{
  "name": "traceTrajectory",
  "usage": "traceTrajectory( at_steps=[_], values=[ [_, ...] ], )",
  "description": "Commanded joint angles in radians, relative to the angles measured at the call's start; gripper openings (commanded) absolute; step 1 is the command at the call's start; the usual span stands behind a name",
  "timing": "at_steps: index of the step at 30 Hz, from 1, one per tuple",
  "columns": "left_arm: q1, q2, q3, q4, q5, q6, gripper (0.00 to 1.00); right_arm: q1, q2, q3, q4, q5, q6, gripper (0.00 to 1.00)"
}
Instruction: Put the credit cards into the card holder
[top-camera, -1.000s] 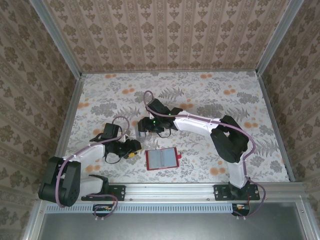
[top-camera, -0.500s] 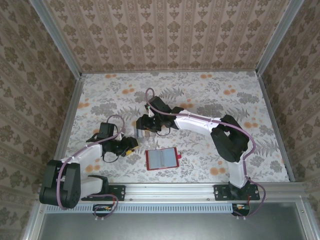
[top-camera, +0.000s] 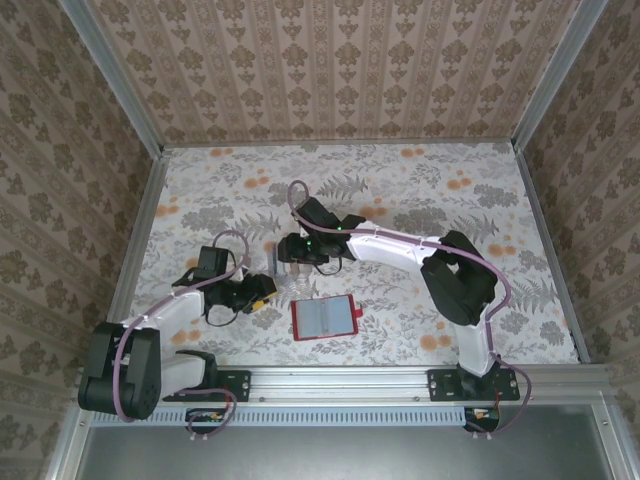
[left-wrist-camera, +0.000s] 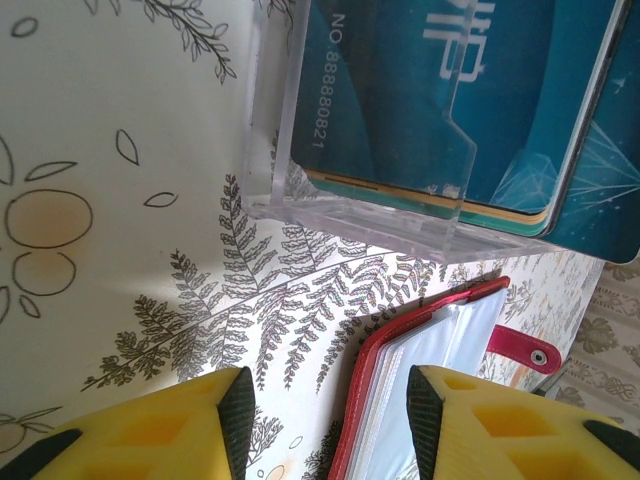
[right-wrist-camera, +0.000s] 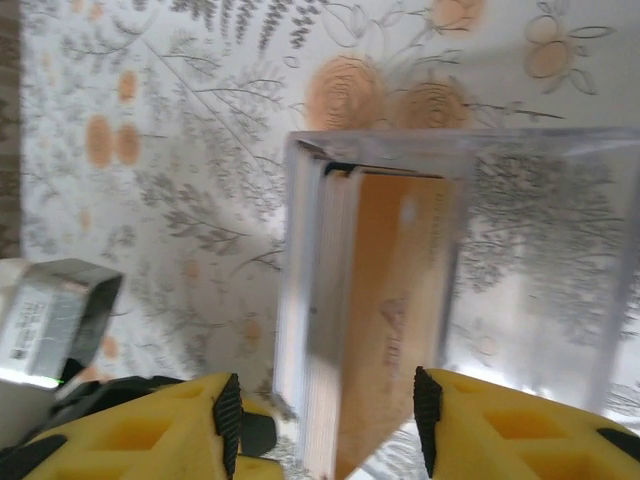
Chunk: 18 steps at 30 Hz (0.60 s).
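Red wallet (top-camera: 325, 317) lies open flat on the flowered table (top-camera: 420, 180), near the front edge and about midway between the two arm bases. Its pale clear pockets face up and its clasp (top-camera: 357, 318) sticks out on the right side. Just behind it, to the left, stands a clear plastic stand (top-camera: 283, 278), and the cards (left-wrist-camera: 440, 90) are stacked on edge inside it, none in the wallet yet.

From the left wrist the stand's (left-wrist-camera: 265, 150) wall is plain to see. A teal card with white printed numbers is at the front of the stack, with thin tan and green edges behind it. The wallet (left-wrist-camera: 440, 345) sits just below the stand, close to it, clasp (left-wrist-camera: 525, 350) at the right.

The left gripper (top-camera: 262, 293) hovers low just left of the stand. Its yellow fingers (left-wrist-camera: 200, 420) are spread apart with nothing between them but cloth and the wallet's edge (left-wrist-camera: 328, 400).

The right gripper (top-camera: 290, 265) reaches in from the right of the stand. In its wrist view the jaws (right-wrist-camera: 320, 400) are apart and straddle the stack, whose tan card (right-wrist-camera: 390, 300) faces the camera. A gap shows between one finger (right-wrist-camera: 170, 420) and the cards, so nothing is clamped. The stand (right-wrist-camera: 540, 300) is blurred there.
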Motion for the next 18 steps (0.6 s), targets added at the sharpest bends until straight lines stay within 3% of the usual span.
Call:
traceTrajectory(
  at_steps=[1, 14, 18],
  values=[
    [0.004, -0.015, -0.013, 0.006, 0.002, -0.001, 0.47, 0.023, 0.017, 0.059, -0.091, 0.107, -0.053, 0.53],
    [0.012, 0.011, -0.010, 0.019, -0.012, 0.001, 0.48, 0.052, 0.139, 0.170, -0.174, 0.169, -0.057, 0.55],
    [0.013, 0.018, -0.009, 0.027, 0.001, -0.004, 0.48, 0.054, 0.150, 0.175, -0.152, 0.106, -0.050, 0.54]
  ],
)
